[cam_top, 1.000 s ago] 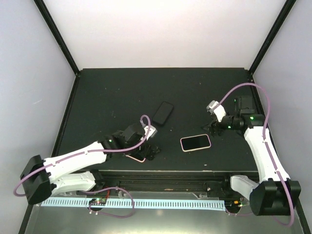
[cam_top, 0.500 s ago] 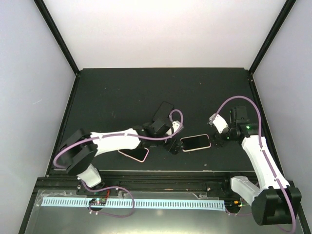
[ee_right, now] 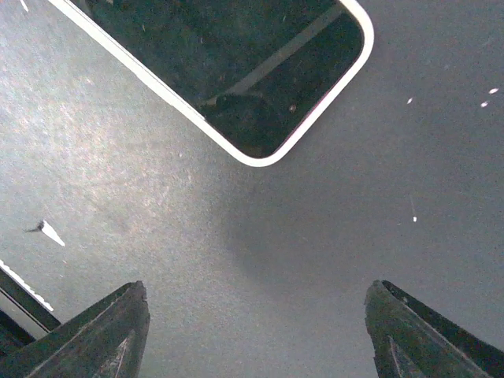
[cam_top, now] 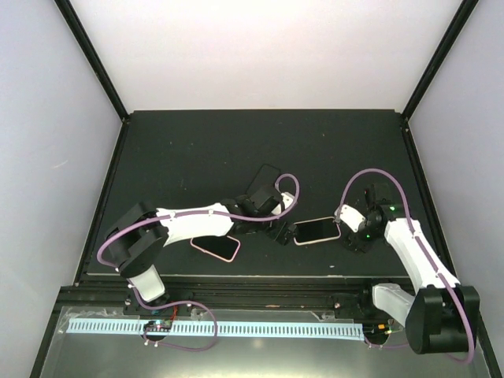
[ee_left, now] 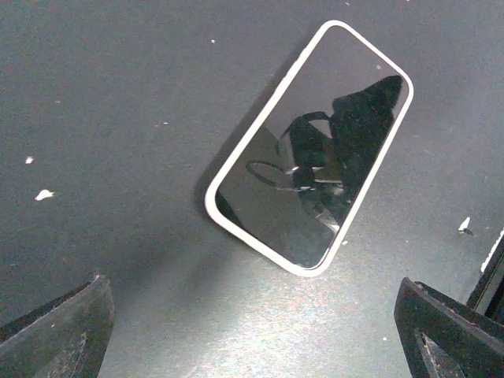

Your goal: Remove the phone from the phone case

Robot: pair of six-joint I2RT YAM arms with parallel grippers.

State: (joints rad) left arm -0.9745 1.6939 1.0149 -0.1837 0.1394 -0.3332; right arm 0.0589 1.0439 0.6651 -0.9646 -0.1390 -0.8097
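Observation:
A phone in a pale white-pink case (cam_top: 317, 230) lies face up on the black table. It also shows in the left wrist view (ee_left: 311, 146) and in the right wrist view (ee_right: 228, 63). My left gripper (cam_top: 282, 233) is open and empty just off the phone's left end; its fingers (ee_left: 55, 335) stand wide apart short of the case. My right gripper (cam_top: 352, 237) is open and empty just off the phone's right end, with its fingers (ee_right: 433, 339) apart over bare table. Neither gripper touches the phone.
A second phone in a pink case (cam_top: 216, 247) lies at the front left, under the left arm. A black phone or case (cam_top: 264, 181) lies behind the left wrist. The table's front edge (cam_top: 252, 276) is close in front of both grippers.
My left arm has swung right, from the pink-cased phone at the front left to the middle phone's left end. My right arm has come forward and down to the phone's right end.

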